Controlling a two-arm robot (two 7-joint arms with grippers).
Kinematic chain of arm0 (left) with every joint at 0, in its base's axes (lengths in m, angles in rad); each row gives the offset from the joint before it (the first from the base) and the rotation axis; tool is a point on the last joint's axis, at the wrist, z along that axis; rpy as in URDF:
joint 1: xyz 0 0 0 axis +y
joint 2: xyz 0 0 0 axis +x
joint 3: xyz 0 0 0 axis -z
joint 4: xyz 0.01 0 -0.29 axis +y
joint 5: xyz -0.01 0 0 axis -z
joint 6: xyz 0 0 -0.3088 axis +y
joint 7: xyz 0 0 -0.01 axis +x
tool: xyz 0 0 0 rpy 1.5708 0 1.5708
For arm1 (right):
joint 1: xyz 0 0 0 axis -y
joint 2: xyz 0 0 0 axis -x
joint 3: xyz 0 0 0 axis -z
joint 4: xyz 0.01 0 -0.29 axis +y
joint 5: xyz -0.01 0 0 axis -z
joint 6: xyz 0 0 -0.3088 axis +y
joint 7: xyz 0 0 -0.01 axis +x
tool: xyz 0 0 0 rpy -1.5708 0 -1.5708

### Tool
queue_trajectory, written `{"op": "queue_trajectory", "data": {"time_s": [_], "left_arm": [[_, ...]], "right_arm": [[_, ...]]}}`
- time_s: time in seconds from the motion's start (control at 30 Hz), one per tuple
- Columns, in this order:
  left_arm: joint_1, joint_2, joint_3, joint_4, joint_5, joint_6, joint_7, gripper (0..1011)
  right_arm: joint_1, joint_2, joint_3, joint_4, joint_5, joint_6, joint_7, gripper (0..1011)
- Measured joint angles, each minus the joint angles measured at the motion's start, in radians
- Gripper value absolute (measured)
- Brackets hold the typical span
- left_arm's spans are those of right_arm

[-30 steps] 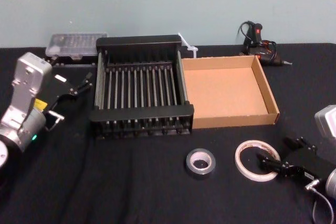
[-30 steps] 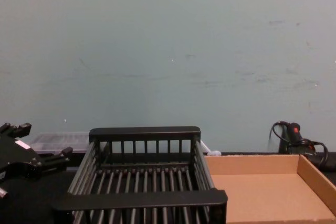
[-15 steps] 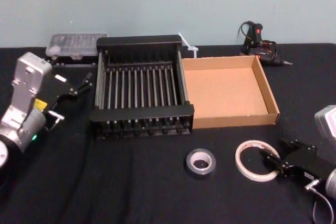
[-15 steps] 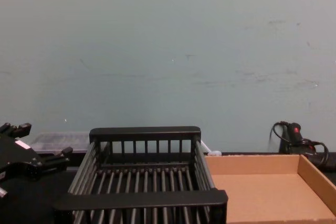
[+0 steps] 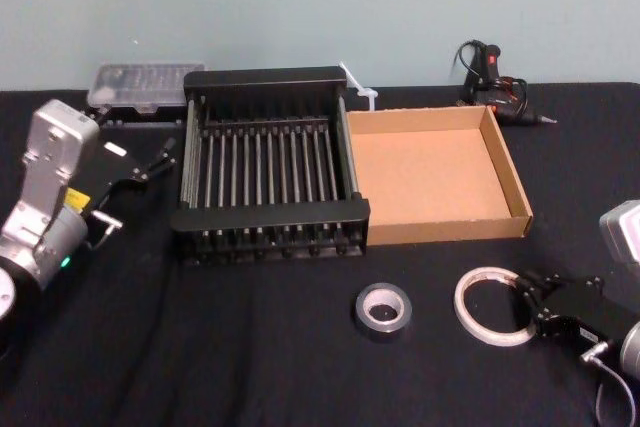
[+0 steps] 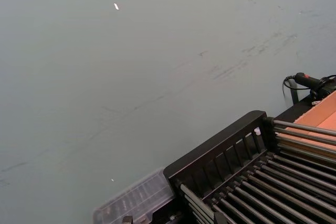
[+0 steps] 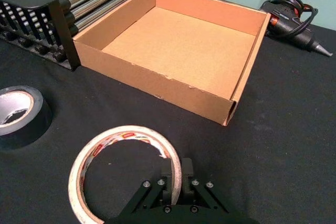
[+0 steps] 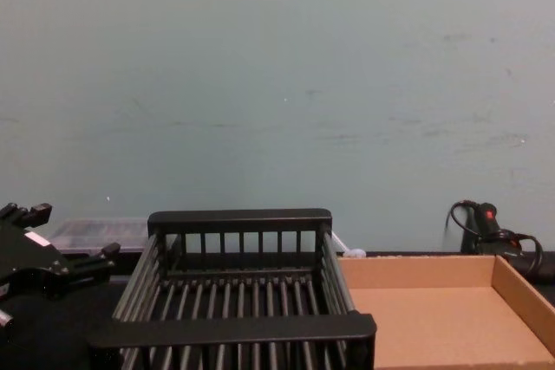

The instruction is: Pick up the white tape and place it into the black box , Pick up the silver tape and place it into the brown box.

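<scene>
Gripping the near-right rim of the white tape (image 7: 126, 169), the right tool (image 7: 176, 179) had its two fingers pinched on the thin band, one inside the hollow and one outside, with the roll lying flat on the black bench (image 5: 250, 347) just ahead of it. The silver tape (image 5: 383, 309) lay flat further to that tool's left, apart from the white roll, and beyond both stood the brown box (image 5: 515, 187) and, left of it, the black box (image 5: 265, 215), each holding nothing. The left tool (image 5: 150, 165) hung parked beside the black box's left wall, its fingers spread. The likely trouble was the grip itself: the band was narrow and slick, held at one edge only, so a lift could let the roll swing, tilt or slip free, and a low carry toward the black box might clip the cardboard wall or nudge the silver tape. Against the earlier head views, the right tool had closed its fingers, and the white tape had slid a little rightward, while everything else sat unmoved.
</scene>
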Motion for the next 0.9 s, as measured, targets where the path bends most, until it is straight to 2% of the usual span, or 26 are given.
{"op": "queue_trajectory", "data": {"time_s": [0.1, 0.7, 0.9], "left_arm": [[0.0, 0.0, 0.0, 0.0, 0.0, 0.0, 0.0, 1001], [0.0, 0.0, 0.0, 0.0, 0.0, 0.0, 0.0, 1001], [0.0, 0.0, 0.0, 0.0, 0.0, 0.0, 0.0, 1001]], "right_arm": [[0.0, 0.0, 0.0, 0.0, 0.0, 0.0, 0.0, 80], [0.0, 0.0, 0.001, 0.0, 0.0, 0.0, 0.001, 80], [-0.007, -0.013, 0.016, 0.002, -0.005, -0.018, 0.023, 80]]}}
